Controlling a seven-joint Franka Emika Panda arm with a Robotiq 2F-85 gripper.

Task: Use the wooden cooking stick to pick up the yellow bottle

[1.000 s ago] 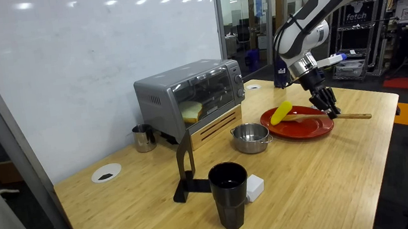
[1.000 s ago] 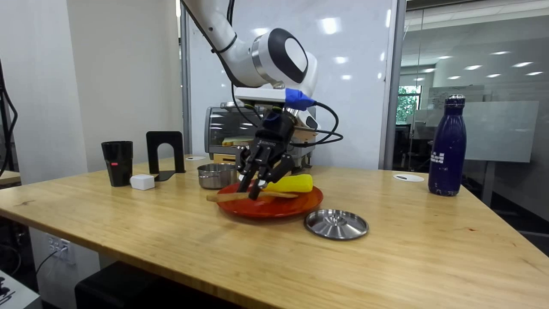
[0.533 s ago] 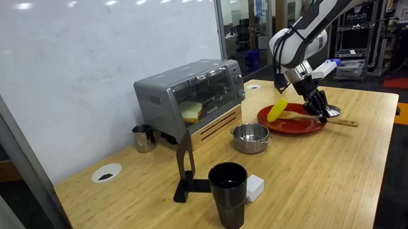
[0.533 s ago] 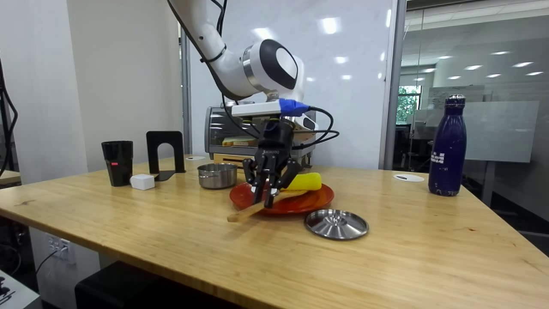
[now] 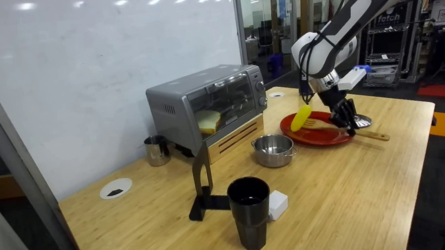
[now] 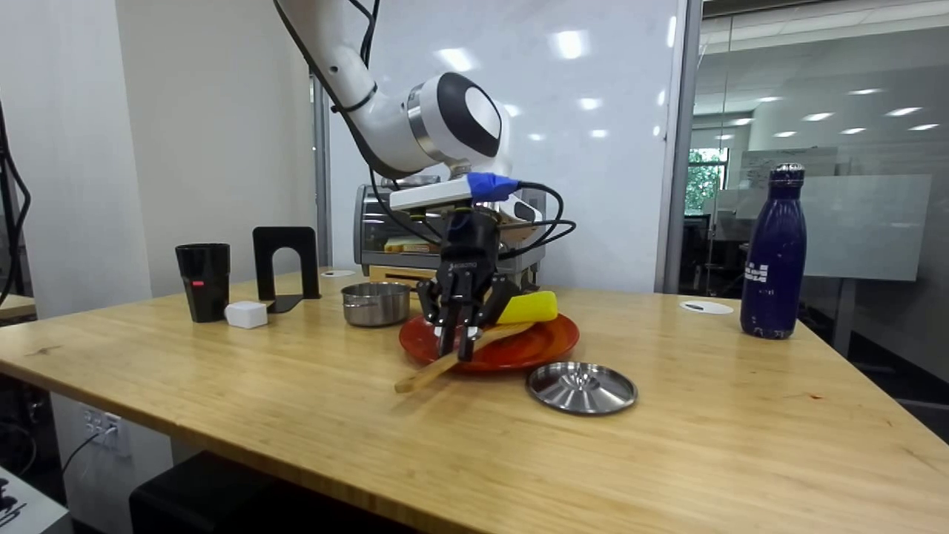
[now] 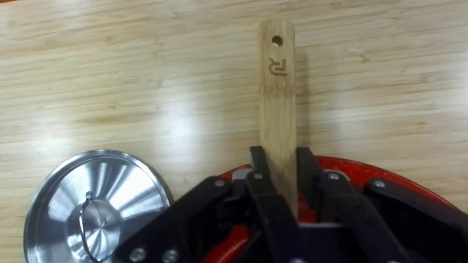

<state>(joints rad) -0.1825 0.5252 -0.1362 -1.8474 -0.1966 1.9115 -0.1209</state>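
The wooden cooking stick (image 5: 370,135) has a slotted flat head and a long handle. My gripper (image 5: 351,131) is shut on its handle, one finger on each side, as the wrist view also shows (image 7: 280,153). The handle end with a hole (image 7: 276,40) points away from the plate, over the table. The stick slopes up toward its head. The yellow bottle (image 5: 301,118) rests tilted at the far side of the red plate (image 5: 325,142), against the stick's head; it also shows in an exterior view (image 6: 530,307). How far the head reaches under it is hidden. The bottle is out of the wrist view.
A metal lid (image 6: 582,388) lies beside the plate. A steel pot (image 5: 273,150) stands close to the plate's other side, with the toaster oven (image 5: 207,101) behind. A tall black cup (image 5: 251,214), a white block (image 5: 278,204) and a blue flask (image 6: 775,256) stand farther off.
My gripper has moved with the stick, whose handle end has dropped and swung. The red plate and yellow bottle have slid away from the handle side. The bottle sits slightly higher now.
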